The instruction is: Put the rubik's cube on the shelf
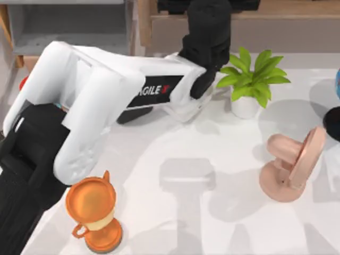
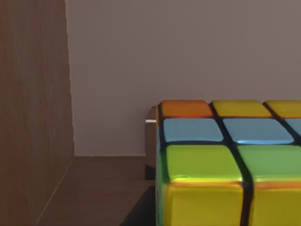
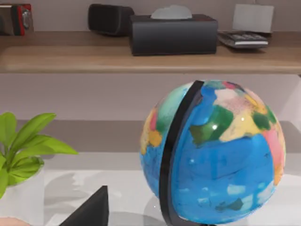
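Across the far edge of the worktop (image 1: 175, 212), listed largest first.

1. Shelf (image 3: 70, 59): long light-brown wooden ledge with a grey-brown panel under its front edge. A dark tissue box (image 3: 174, 35) and other small goods stand on it further right. The left end is bare wood, closed by an upright wooden side wall (image 2: 33, 94).

2. Left arm: stretched from the near left to the shelf's left end. Its pincer (image 1: 208, 26) is over the ledge and, by my reading, clamped on the rubik's cube (image 2: 225, 160). One finger (image 2: 150, 141) lies against the cube's side.

3. Right arm: idle at the right, beside a globe (image 3: 211, 150).

4. Plant (image 1: 249, 79): potted, just right of the left arm's wrist.

Hazards, judged:
- Cube looks to hang slightly clear of the ledge, with shadow beneath. Letting go from here may make it bounce or roll off the front edge.
- Drifting left would knock it on the side wall.
- A careless pull-back could drag the cube forward or brush the plant.

Cube, appearance: small, glossy, with rounded squares parted by dark lines. Orange and yellow squares show farthest, pale blue next, then green, then yellow nearest. Sits square, not tilted, near the shelf's left end.
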Motion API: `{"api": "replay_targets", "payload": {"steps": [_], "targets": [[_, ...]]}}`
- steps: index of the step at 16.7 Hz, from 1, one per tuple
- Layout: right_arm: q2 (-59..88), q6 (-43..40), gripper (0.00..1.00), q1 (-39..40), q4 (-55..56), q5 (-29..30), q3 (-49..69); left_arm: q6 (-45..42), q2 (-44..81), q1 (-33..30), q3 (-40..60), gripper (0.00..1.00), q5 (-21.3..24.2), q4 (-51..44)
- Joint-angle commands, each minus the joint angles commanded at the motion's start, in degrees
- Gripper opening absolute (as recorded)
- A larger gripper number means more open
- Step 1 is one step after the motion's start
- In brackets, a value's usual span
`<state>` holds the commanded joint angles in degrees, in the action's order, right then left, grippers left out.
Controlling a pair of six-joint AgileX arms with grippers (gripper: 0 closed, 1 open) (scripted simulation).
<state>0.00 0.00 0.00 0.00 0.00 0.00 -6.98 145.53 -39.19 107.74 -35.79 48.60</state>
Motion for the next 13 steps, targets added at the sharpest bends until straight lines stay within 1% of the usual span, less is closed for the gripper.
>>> {"api": "replay_targets", "payload": {"steps": [1,13], "targets": [[0.0,0.0,1.00,0.0,0.0,0.0,0.0,0.0,0.0,0.0,0.0,0.00,0.0,0.0],[0.0,0.0,1.00,0.0,0.0,0.0,0.0,0.0,0.0,0.0,0.0,0.90,0.0,0.0]]}}
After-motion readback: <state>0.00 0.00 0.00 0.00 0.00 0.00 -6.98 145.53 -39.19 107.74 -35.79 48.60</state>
